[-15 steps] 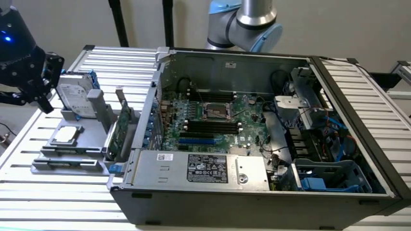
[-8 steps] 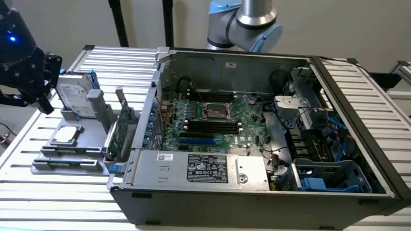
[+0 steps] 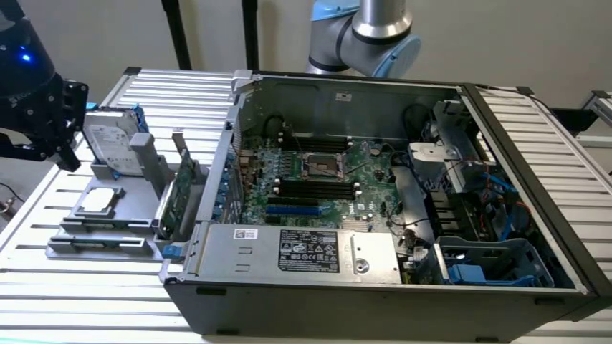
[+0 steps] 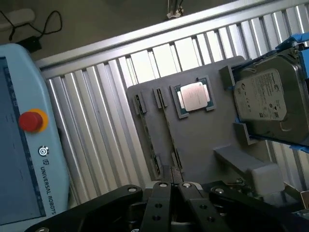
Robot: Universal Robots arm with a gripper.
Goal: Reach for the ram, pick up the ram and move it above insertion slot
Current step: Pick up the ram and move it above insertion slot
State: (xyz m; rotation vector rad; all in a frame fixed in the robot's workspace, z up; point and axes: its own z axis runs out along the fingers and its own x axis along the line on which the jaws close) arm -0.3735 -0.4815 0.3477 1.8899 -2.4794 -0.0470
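So the arm's in the reach stage. The black gripper (image 4: 172, 186) hangs over the matte grey plastic holder (image 4: 207, 140) with its jaws pressed together, holding nothing.

Pretty sure the ram (image 4: 171, 137) is the thin dark strip standing edge-on in the holder's slot, right under the jaws, and from this angle I can't make out its chips.

Doing this well, imo: it's a skinny rigid board, so line the jaws up square across its flat faces, spread them before dropping, and come straight down.

The boxy silver hard drive (image 4: 270, 96) with its smooth metal lid leans nearby. The square metal-capped processor (image 4: 194, 95) lies flat on the holder. The table (image 4: 96, 125) is ribbed aluminium.
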